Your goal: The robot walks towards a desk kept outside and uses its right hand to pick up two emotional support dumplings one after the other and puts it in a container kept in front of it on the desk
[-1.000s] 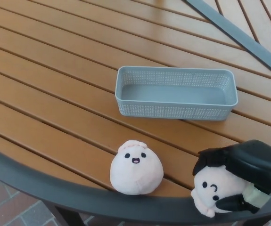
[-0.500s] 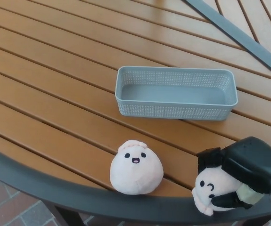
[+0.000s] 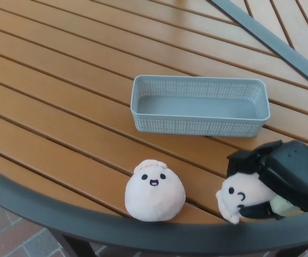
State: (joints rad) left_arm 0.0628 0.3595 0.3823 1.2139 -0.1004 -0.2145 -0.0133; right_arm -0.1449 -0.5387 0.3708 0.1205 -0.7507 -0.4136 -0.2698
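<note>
Two pale pink plush dumplings with small black faces are near the table's front edge. One dumpling [image 3: 154, 191] rests upright on the slats with nothing touching it. The other dumpling [image 3: 240, 200] is tilted at the lower right, and my black right hand [image 3: 282, 179] is shut on it, fingers wrapped over its top and underside. A grey perforated rectangular container [image 3: 198, 105] sits empty on the table, beyond both dumplings. My left hand does not show.
The wooden slatted table [image 3: 62, 91] has a dark grey curved rim [image 3: 46, 206] along the front. A grey metal bar [image 3: 271, 40] crosses the top right. Brick paving [image 3: 9, 235] shows below the rim at lower left.
My right hand has lifted slightly up and away from the rim with the held dumpling. The free dumpling and the container have not moved.
</note>
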